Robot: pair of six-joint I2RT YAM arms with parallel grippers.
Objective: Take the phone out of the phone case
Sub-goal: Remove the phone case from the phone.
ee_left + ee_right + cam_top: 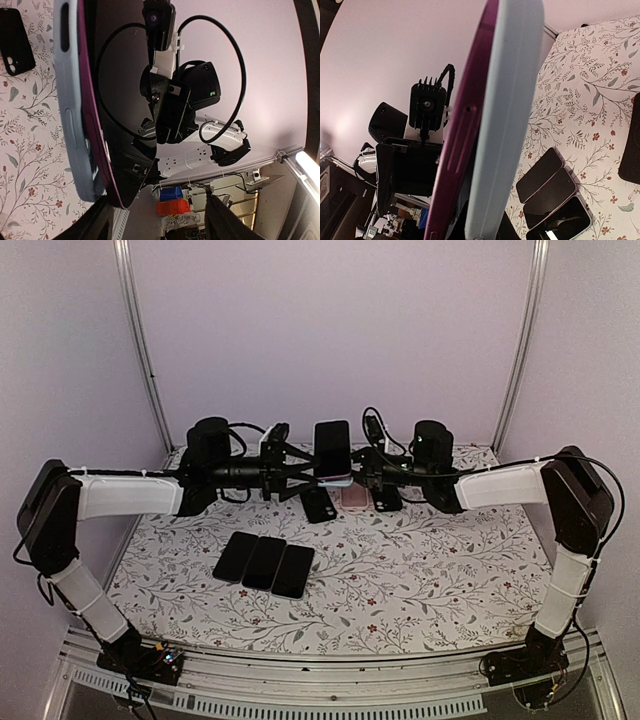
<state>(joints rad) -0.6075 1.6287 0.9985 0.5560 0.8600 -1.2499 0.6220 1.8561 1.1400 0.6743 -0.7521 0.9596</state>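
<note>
phone half out of its case, only the right arm on it

the phone [332, 445] is up off the table [430, 570], standing on end in the upper middle of the top view between the left claw [308, 472] and the right claw [358, 472]. it's not out of the case [507, 100] yet.

in the right wrist view the purple phone edge and the pale blue case meet at the top of the frame and spread apart toward the bottom. so i'd say one end is loose and this is mid-peel. in the left wrist view a phone corner sticks out past the case at lower left.

claw state: left part open, right nearly shut. the left's dark fingers [96, 226] show at the bottom edge, set apart, not pinching anything.

next move, my guess: one side holds the case firm while the other eases the phone past the last lip, slowly, so it doesn't drop onto the three phones [265, 562] below.
</note>
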